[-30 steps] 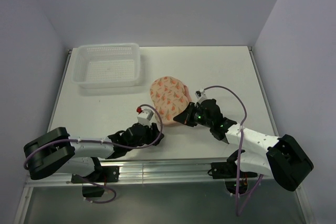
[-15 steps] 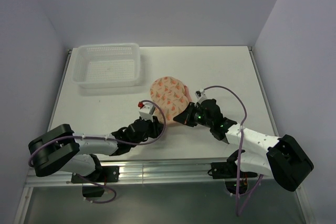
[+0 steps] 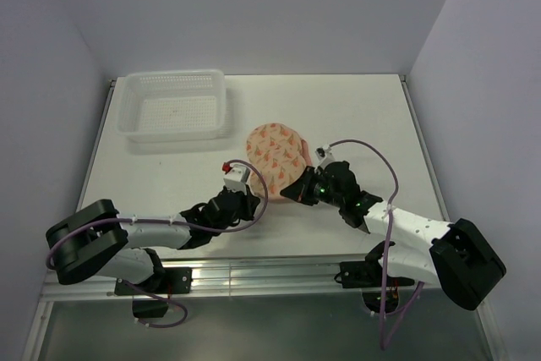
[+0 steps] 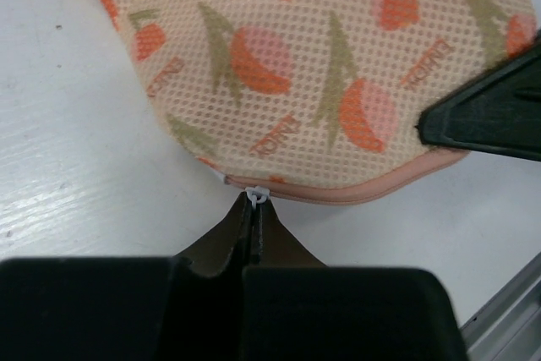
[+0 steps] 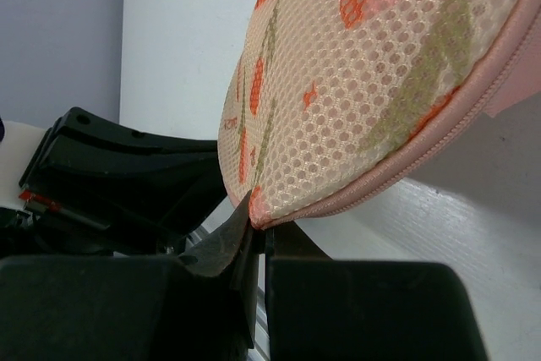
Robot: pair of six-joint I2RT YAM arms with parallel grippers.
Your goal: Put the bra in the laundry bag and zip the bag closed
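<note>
The laundry bag (image 3: 275, 151) lies folded shut on the table, peach mesh with an orange wedge print and a pink zipper rim (image 4: 355, 194). Just below the rim's near edge, my left gripper (image 4: 254, 205) is shut on the small white zipper pull (image 4: 255, 194). My right gripper (image 5: 262, 224) is shut on the bag's (image 5: 363, 82) near corner, beside the zipper rim. In the top view the two grippers sit close together at the bag's near edge, left (image 3: 246, 199) and right (image 3: 291, 191). The bra is out of view.
A white lattice basket (image 3: 173, 79) stands at the back left of the table. A metal rail (image 3: 254, 272) runs along the table's near edge by the arm bases. The right gripper's black finger (image 4: 490, 116) shows in the left wrist view.
My left gripper has moved up to the bag's near edge and its jaws have closed on the zipper pull. The bag has shifted slightly to the right. The right gripper keeps its hold.
</note>
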